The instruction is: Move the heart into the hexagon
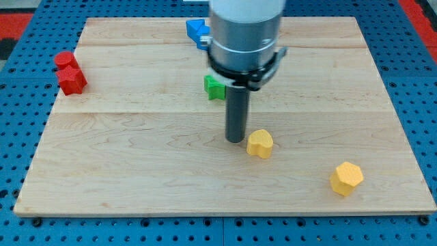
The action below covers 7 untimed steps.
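A yellow heart block lies on the wooden board a little right of centre, toward the view's bottom. A yellow hexagon block lies further to the view's lower right, well apart from the heart. My tip rests on the board just left of the heart, nearly touching its left side. The rod rises straight up into the grey arm housing at the view's top.
A green block sits partly hidden behind the rod, above the tip. A blue block lies near the top edge, partly hidden by the arm. Two red blocks sit together at the board's left edge.
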Available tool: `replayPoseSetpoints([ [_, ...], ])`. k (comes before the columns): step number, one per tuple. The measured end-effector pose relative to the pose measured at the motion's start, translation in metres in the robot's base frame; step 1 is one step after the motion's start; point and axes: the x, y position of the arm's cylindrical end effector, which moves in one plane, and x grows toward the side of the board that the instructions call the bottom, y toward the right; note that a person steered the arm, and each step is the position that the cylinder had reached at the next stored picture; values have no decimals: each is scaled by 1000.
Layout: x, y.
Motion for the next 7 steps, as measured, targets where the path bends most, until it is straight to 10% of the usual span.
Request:
replayPoseSetpoints([
  [7, 21, 129],
])
